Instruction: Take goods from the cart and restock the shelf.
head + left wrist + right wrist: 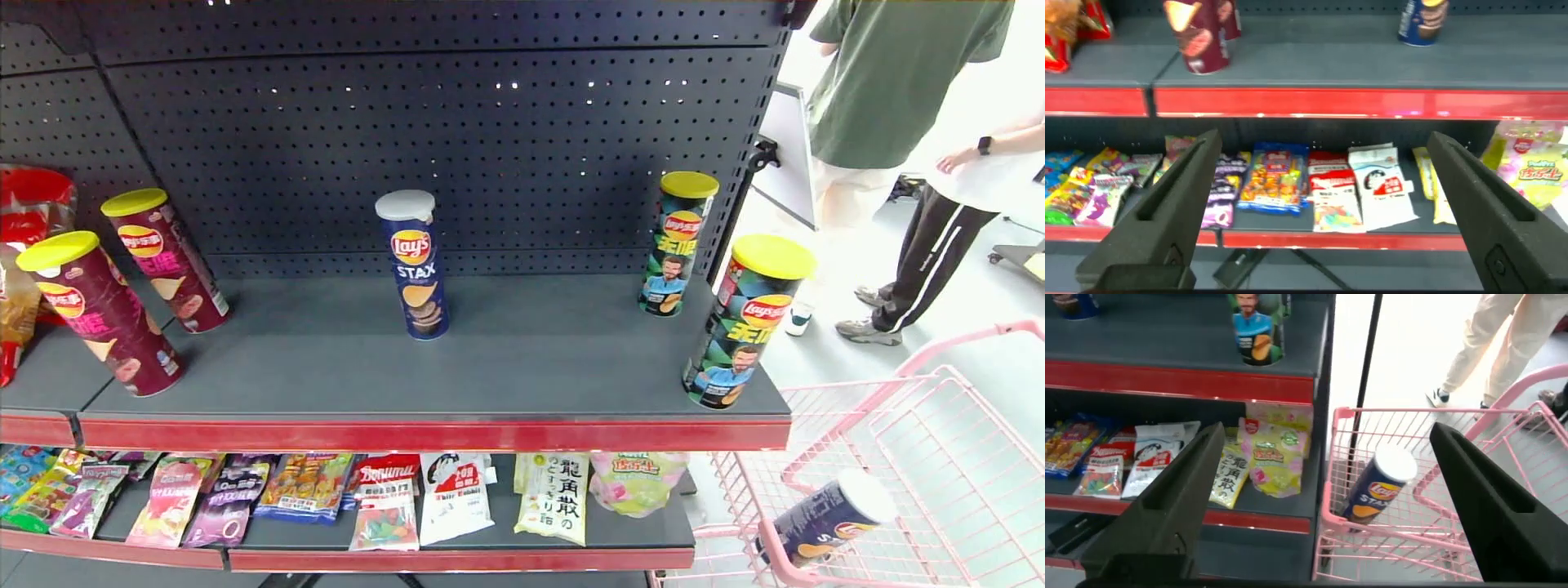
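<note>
A pink wire cart (853,384) stands low on the right, beside the shelf's end. One blue chip can with a white lid (824,514) stands leaning in the cart (1413,413), and the right wrist view shows that can (1378,488) beyond my right gripper (1323,506), which is open and holds nothing. The grey upper shelf (522,359) carries a matching blue can (413,265) standing upright in its middle. My left gripper (1323,212) is open and bare in front of the lower shelf, below the blue can (1419,20).
Two maroon cans (167,261) (98,314) stand at the shelf's left, two green-black cans (678,245) (747,322) at its right end. Wide gaps flank the blue can. Snack bags (384,498) fill the lower shelf. A red bag (33,204) sits far left.
</note>
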